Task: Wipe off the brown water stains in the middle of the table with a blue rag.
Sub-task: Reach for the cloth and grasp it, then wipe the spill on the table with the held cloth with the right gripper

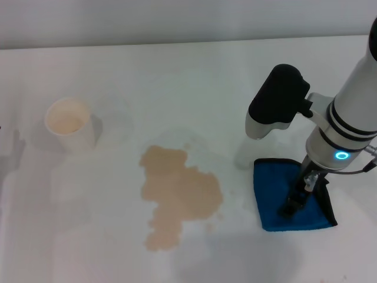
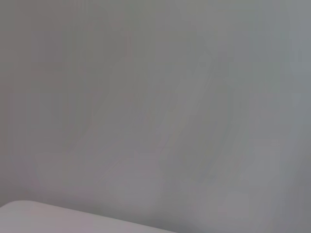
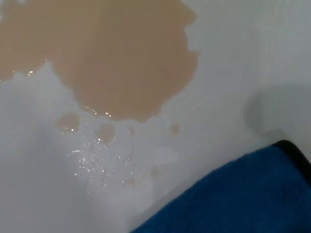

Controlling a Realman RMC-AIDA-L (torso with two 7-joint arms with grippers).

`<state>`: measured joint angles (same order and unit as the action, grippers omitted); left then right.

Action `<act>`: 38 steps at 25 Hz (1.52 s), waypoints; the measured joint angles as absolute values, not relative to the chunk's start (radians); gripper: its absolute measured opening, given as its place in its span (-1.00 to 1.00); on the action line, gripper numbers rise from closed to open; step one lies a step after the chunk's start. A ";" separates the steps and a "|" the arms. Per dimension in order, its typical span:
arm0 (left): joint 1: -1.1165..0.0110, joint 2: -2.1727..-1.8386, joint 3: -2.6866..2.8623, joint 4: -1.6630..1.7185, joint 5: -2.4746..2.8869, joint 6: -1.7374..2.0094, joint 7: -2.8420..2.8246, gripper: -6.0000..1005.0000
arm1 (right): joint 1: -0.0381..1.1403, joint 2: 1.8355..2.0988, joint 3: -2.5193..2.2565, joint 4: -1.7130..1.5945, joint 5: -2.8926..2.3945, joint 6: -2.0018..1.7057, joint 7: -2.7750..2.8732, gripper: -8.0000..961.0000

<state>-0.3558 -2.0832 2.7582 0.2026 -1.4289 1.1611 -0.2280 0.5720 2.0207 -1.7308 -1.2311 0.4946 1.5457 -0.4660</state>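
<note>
Getting the rag [image 1: 277, 197], right of the stain [image 1: 179, 194] on the table [image 1: 177, 76]. Right claw [image 1: 294, 203] down on rag; open or pinching, can't tell. Next: grab, slide over stain.

A plain pale wall [image 1: 177, 20] rises behind.

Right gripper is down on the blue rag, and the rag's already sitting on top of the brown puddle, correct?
Not quite. The right gripper is down on the blue rag, but the rag lies beside the brown water stains, apart from them, with bare table between. The head view shows the gap; the right wrist view confirms it.
</note>
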 joint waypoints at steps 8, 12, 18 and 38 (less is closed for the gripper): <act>-0.356 -2.083 2.754 0.202 -1.431 1.162 -0.229 0.74 | 0.573 2.020 -1.731 -1.225 0.489 1.538 -0.466 0.35; -0.356 -2.083 2.752 0.202 -1.431 1.164 -0.229 0.74 | 0.579 2.019 -1.729 -1.221 0.489 1.539 -0.465 0.14; -0.356 -2.082 2.752 0.202 -1.431 1.167 -0.229 0.74 | 0.583 2.020 -1.726 -1.218 0.491 1.540 -0.465 -0.02; -0.363 -2.080 2.752 0.200 -1.431 1.169 -0.229 0.74 | 0.588 2.023 -1.752 -1.209 0.551 1.493 -0.454 -0.67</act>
<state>-0.3627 -2.0800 2.7519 0.1997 -1.4312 1.1690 -0.2285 0.5876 2.0228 -1.7516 -1.2087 0.5506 1.4934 -0.4537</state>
